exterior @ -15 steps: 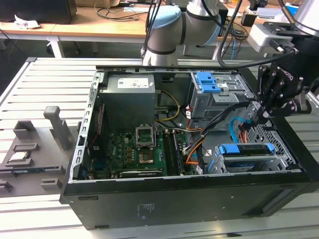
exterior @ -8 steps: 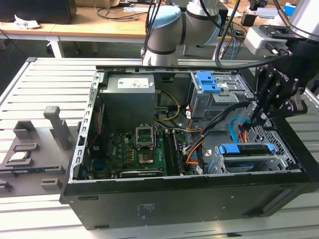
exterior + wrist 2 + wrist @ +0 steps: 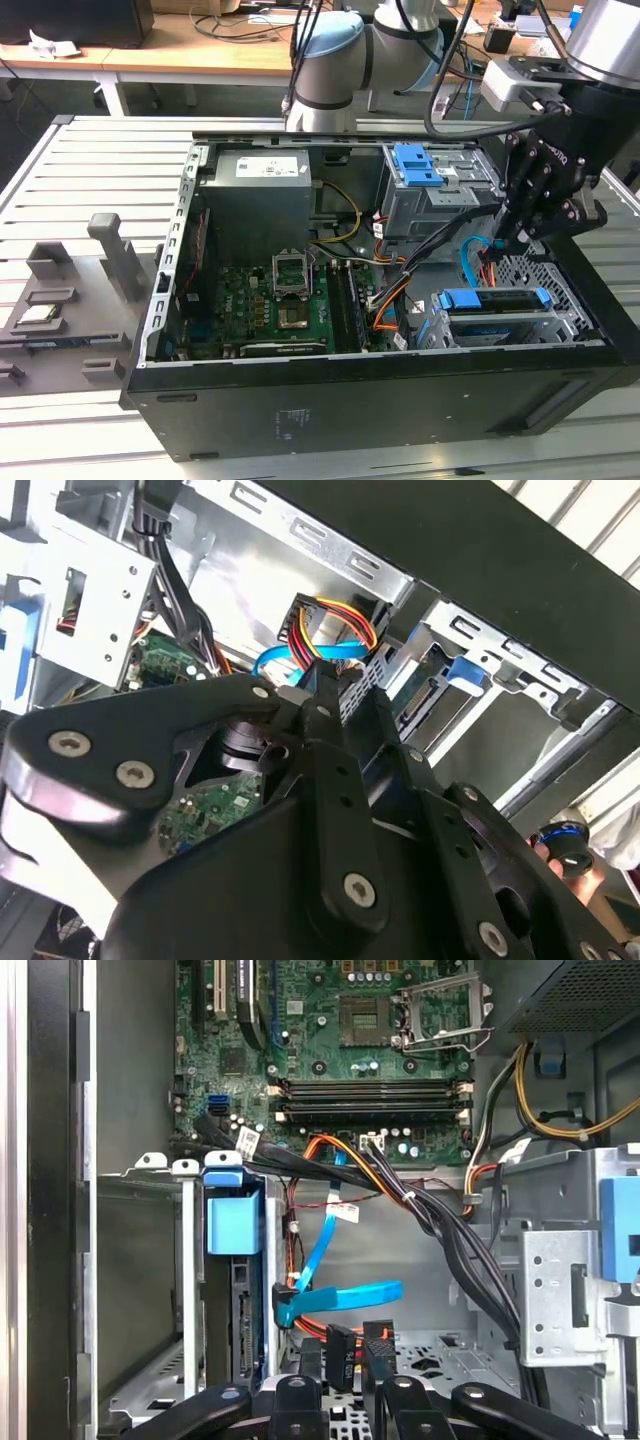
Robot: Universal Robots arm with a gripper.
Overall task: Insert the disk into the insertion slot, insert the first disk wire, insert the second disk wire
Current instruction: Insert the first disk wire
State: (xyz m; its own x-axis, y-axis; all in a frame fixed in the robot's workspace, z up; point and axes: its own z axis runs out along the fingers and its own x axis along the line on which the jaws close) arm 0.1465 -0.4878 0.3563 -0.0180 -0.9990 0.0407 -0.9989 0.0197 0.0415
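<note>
The disk (image 3: 495,299), in its bright blue frame (image 3: 232,1222), lies inside the insertion slot (image 3: 520,326) at the case's front corner, on the exterior view's right. My gripper (image 3: 520,240) hangs just behind the disk's rear end. In both wrist views its fingers (image 3: 300,1385) stand shut on the black plug (image 3: 338,1342) of the first disk wire (image 3: 335,615), whose red-orange strands arc away from the fingertips. This plug sits apart from the disk's connector edge. The second disk wire (image 3: 345,1295), flat and light blue, loops beside the gripper (image 3: 345,1362), its plug end (image 3: 285,1308) close to the disk.
A taller grey cage with a blue latch (image 3: 430,180) stands beyond the gripper. Thick black cables (image 3: 450,1230) run past it towards the motherboard (image 3: 270,300). The power supply (image 3: 260,190) fills the far corner. Grey fixtures (image 3: 110,255) stand on the slatted table outside the case.
</note>
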